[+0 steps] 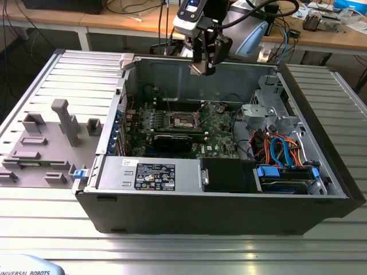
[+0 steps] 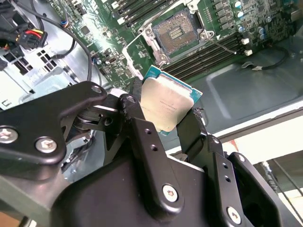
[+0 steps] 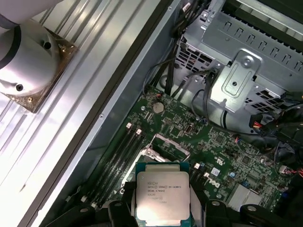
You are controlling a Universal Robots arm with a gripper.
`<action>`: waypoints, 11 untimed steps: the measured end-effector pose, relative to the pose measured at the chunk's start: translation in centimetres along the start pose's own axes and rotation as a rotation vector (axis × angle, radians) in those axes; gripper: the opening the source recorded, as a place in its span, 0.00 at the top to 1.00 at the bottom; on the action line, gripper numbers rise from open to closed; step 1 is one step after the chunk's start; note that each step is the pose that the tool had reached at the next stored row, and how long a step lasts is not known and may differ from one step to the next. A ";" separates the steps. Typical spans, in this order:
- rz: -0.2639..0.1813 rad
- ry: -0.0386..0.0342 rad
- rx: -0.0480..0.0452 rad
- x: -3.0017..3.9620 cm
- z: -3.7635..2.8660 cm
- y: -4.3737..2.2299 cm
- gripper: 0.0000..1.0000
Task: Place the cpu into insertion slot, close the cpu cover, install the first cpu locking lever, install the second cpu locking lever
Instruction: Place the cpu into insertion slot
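cpu [image 3: 162, 196] is clamped in the tool [image 1: 205, 69], small print on its top. It hangs well above the bare insertion slot [image 2: 176, 32].

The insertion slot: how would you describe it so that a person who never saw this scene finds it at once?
Look into the open computer case, at the green motherboard on its floor. Near the board's middle sits the insertion slot, a square socket with silvery rim and dark centre; the memory slots beside it are long, narrow and black.
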State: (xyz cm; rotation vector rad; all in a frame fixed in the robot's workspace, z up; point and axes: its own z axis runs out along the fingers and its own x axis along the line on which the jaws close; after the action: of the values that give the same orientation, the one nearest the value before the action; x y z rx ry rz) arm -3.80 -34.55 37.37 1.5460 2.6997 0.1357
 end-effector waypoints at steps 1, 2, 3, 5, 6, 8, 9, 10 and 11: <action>0.013 -0.0012 -0.0001 0.02 0.00 -0.04 0.46; 0.018 -0.0017 -0.0002 0.05 0.01 -0.09 0.46; 0.020 -0.0018 -0.0002 0.07 0.01 -0.13 0.46; 0.021 -0.0018 -0.0005 0.10 0.02 -0.19 0.46; 0.021 -0.0019 -0.0005 0.09 0.02 -0.19 0.46; 0.022 -0.0020 -0.0004 0.10 0.01 -0.19 0.46; 0.022 -0.0019 -0.0004 0.10 0.02 -0.19 0.46; 0.022 -0.0019 -0.0004 0.10 0.02 -0.19 0.46; 0.022 -0.0019 -0.0004 0.10 0.01 -0.19 0.46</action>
State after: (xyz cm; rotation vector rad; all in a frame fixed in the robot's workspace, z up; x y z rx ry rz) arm -4.01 -34.56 37.34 1.5748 2.6820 0.1352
